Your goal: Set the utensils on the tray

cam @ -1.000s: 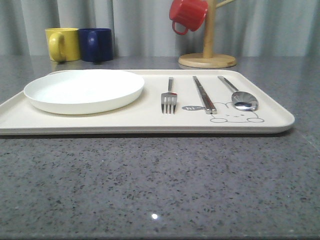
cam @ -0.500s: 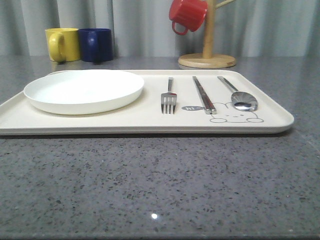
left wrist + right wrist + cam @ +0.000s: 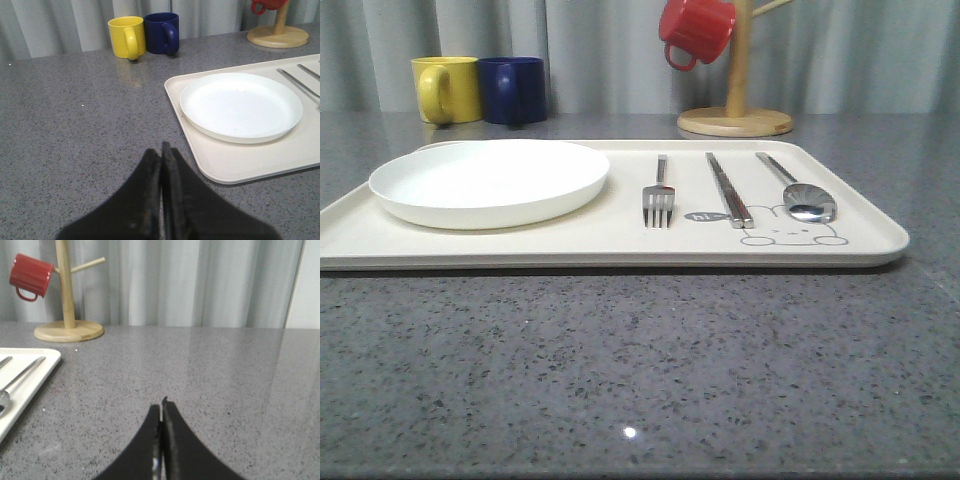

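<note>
**Cutlery laid out, both hands clear**

The fork [image 3: 658, 193], chopsticks [image 3: 728, 190] and spoon [image 3: 799, 190] all lie on the tray [image 3: 620, 245], side by side on its right half with handles pointing away from the robot. They sit apart from one another and apart from the plate [image 3: 488, 181], which takes up the tray's left half. The chopsticks' near ends rest by the "hi" bubble, and the spoon's bowl lies at the top of the rabbit drawing.

The left hand [image 3: 161, 150] is fully closed with nothing between its fingers, and hovers over bare tabletop [image 3: 75, 125] just off the tray's near left corner. The right hand [image 3: 161, 405] is likewise pressed closed and empty, over the tabletop to the right of the tray.

Judging by this layout, the placing step looks finished: no utensil lies on the tabletop off the tray. The next move probably calls for no grasp at all, only keeping both arms parked away from the tray so nothing gets nudged. The mugs [image 3: 480, 89] and the mug stand [image 3: 735, 100] at the back play no part.
</note>
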Robot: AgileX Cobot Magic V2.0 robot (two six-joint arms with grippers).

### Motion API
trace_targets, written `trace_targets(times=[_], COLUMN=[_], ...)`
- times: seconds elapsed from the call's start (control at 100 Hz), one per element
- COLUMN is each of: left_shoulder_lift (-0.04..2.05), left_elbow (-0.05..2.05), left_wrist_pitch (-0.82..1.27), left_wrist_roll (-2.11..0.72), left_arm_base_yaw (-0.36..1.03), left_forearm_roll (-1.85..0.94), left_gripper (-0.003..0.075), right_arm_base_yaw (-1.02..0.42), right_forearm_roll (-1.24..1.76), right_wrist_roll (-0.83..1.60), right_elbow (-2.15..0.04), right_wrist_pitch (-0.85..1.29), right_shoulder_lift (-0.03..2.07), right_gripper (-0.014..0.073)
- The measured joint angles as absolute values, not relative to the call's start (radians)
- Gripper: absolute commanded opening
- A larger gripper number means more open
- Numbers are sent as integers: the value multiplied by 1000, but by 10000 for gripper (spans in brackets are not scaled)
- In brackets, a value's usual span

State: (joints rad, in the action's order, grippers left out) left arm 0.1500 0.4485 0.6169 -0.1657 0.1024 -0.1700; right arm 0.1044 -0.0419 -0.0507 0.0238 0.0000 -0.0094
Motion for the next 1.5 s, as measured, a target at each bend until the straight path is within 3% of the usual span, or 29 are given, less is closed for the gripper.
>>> trace_targets(times=[1.01,1.25,1.5], left_shoulder_lift=[150,106,-6], left_elbow=[427,260,46], left_wrist_pitch=[600,326,208], left_wrist_roll=[-166,-58,0], left_arm_base_yaw=[102,58,-17], left_forearm_roll=[-170,-93,-25], left_gripper=[-19,-20,-19], right_arm_base_yaw=[104,104,104], right_forearm_roll=[-42,-42,-42], right_wrist_roll=[-51,-51,-49], right_elbow=[24,24,24], right_wrist_pitch=[0,0,0], right_shoulder_lift=[-9,-9,-9], right_gripper=[-61,-61,-61])
